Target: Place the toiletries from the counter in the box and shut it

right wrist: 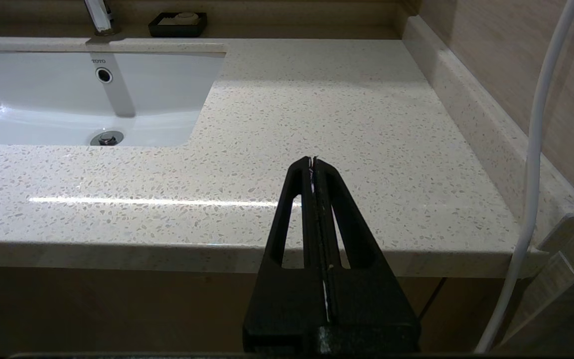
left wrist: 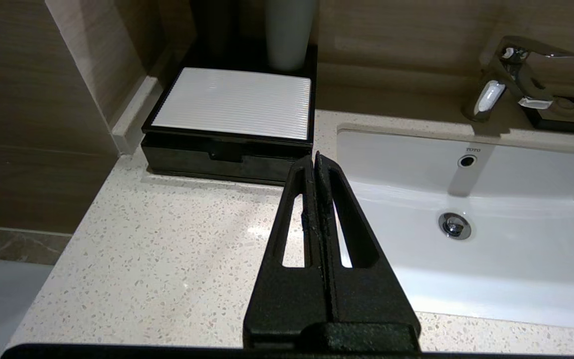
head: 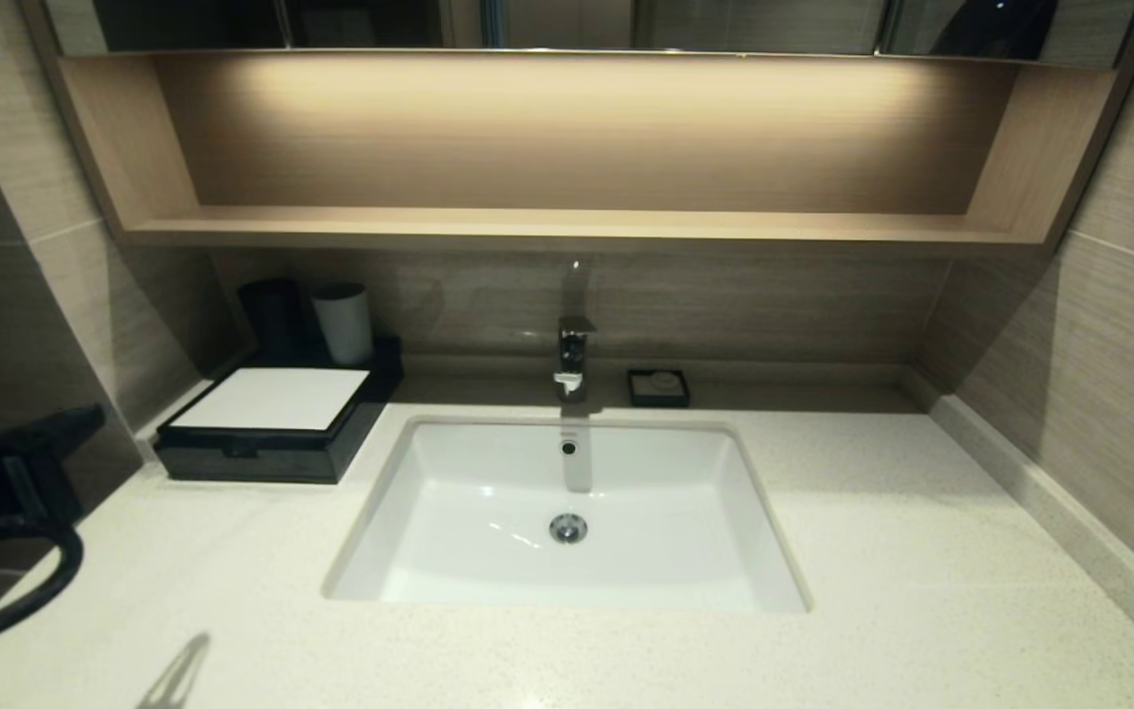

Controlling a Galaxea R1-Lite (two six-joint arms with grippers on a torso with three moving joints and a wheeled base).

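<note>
The black box point(head: 277, 428) with its white top panel lies closed at the back left of the cream speckled counter point(head: 902, 551); it also shows in the left wrist view point(left wrist: 232, 124). No sachets show in any view. My left gripper point(left wrist: 314, 158) is shut and empty, held above the counter's front left, short of the box's front right corner. Part of the left arm point(head: 6, 492) shows at the far left. My right gripper point(right wrist: 313, 160) is shut and empty, just off the counter's front edge at the right.
A white sink basin point(head: 567, 517) is set in the middle of the counter, with a chrome tap point(head: 572, 359) behind it. A small black soap dish point(head: 659, 387) stands right of the tap. A grey cup point(head: 344, 323) and a dark cup point(head: 272, 315) stand behind the box. A white cable point(right wrist: 531, 174) hangs at the right wall.
</note>
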